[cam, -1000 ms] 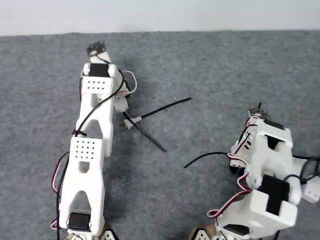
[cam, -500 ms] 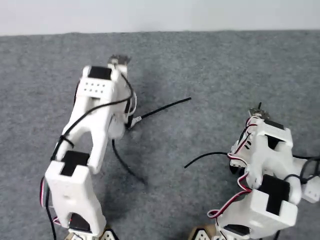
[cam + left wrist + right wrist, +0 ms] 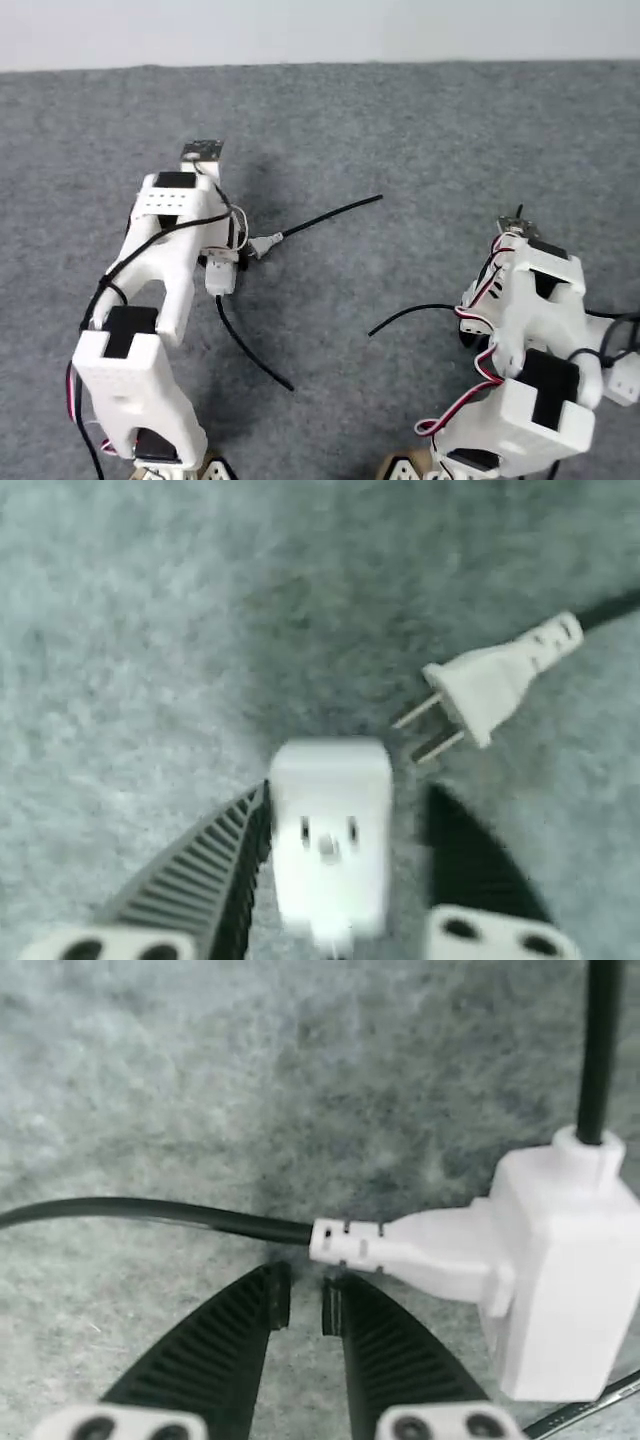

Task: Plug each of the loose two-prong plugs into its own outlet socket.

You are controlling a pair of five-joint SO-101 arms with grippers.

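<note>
The left gripper (image 3: 348,800) is opening around a white socket (image 3: 330,850). The loose plug (image 3: 490,685) lies just beyond its jaws, prongs toward them. Light, hard and thin-pronged, it likely wants pinching across its body. The right gripper (image 3: 305,1305) is closed and empty, with a joined plug (image 3: 420,1245) just past its tips.

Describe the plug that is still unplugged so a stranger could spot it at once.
On the grey carpet, look by the left pincer, which is opening around a white socket block. Just off that block lies a white plug on a black cord. Its two metal prongs are bare, unlike the other plug, seated in the second socket.
</note>
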